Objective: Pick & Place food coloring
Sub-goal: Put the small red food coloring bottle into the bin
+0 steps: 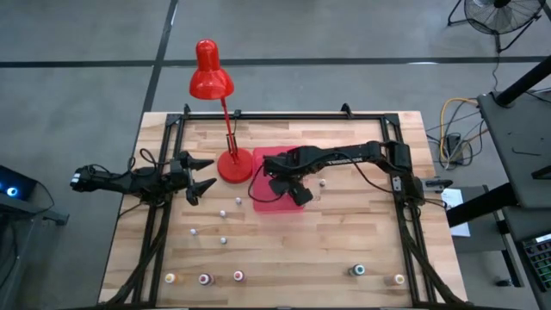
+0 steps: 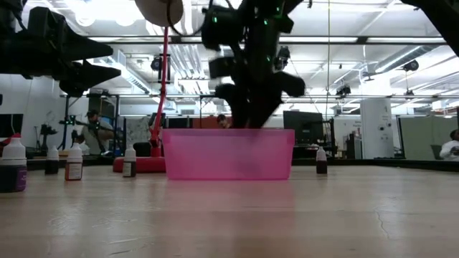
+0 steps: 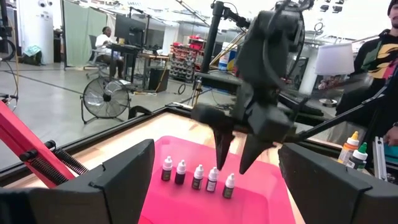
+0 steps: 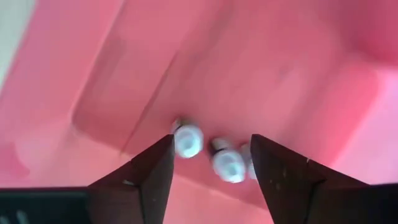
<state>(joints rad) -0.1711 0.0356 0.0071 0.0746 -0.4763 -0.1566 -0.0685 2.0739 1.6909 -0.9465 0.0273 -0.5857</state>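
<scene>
inside the pink tray (image 3: 186, 205), five bottles (image 3: 198, 177) stand upright, caps up.

A big open lab or workshop: concrete floor (image 1: 77, 34), exposed ceiling lights (image 2: 107, 14), a floor fan (image 3: 102, 99), parts shelves (image 3: 189, 59), people seated at desks (image 3: 106, 40), and a wooden counter (image 1: 284, 258) in a metal frame.

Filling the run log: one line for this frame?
right gripper: open, above bottles in pink tray | left gripper: open, idle beside red lamp | loose bottles on table
</scene>
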